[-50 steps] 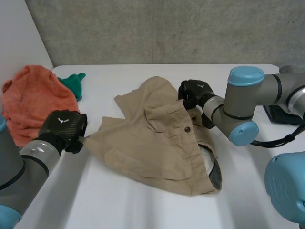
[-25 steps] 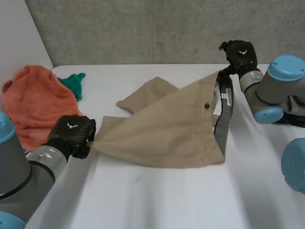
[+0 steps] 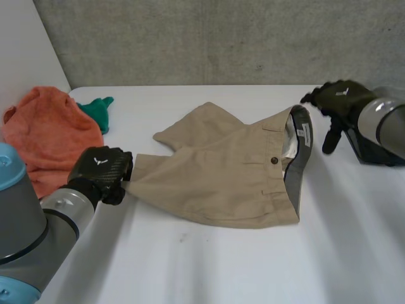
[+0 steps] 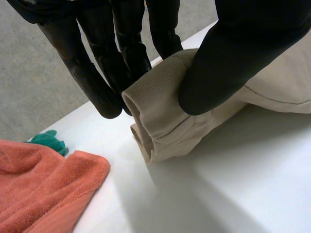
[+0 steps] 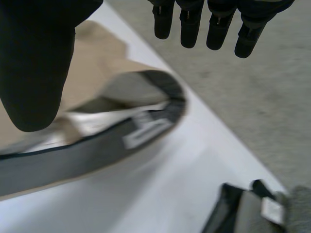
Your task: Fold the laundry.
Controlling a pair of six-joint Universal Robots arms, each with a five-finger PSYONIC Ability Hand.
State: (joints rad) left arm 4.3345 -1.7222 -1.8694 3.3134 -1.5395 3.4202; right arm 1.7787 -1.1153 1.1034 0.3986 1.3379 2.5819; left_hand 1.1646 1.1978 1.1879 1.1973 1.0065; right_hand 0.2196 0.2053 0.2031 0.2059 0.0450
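Tan shorts (image 3: 221, 174) lie spread flat in the middle of the white table (image 3: 209, 266), waistband (image 3: 297, 158) toward the right arm. My left hand (image 3: 101, 171) pinches the hem of one leg (image 4: 155, 116) between its fingers (image 4: 97, 82) and thumb (image 4: 233, 58). My right hand (image 3: 338, 101) hovers open beside the waistband, just off the cloth, holding nothing. In the right wrist view its fingers (image 5: 214, 24) and thumb (image 5: 36, 63) stand spread above the gaping waistband (image 5: 116, 136) with its white label.
An orange towel (image 3: 44, 139) lies heaped at the table's left edge, with a green cloth (image 3: 98, 111) just behind it. A dark grey garment (image 5: 252, 208) lies at the far right, past my right hand. A concrete wall rises behind the table.
My right hand carried the waistband out to the right, spreading the shorts flat, then let go and opened. My left hand kept its pinch on the leg hem.
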